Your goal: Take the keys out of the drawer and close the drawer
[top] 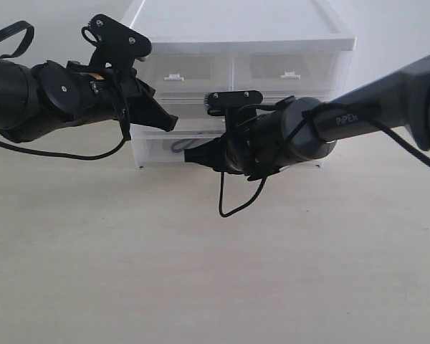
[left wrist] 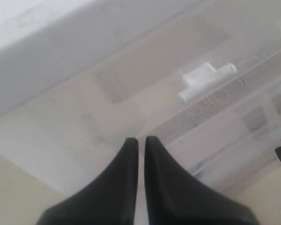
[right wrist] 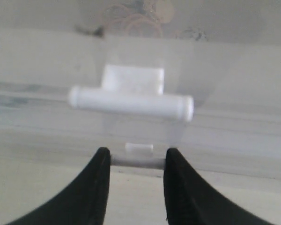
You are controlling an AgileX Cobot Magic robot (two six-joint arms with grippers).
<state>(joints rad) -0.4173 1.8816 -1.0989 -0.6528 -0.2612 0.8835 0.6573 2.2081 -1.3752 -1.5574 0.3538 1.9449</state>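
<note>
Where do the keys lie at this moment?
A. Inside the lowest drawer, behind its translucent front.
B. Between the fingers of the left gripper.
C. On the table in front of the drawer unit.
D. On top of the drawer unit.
A: the keys show as gold rings through the translucent plastic of the drawer.

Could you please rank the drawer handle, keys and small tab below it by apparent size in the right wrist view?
1. drawer handle
2. keys, blurred and farther away; true size unsure
3. small tab

Gold-ringed keys (right wrist: 136, 19) lie inside the translucent white bottom drawer (top: 154, 152)
</note>
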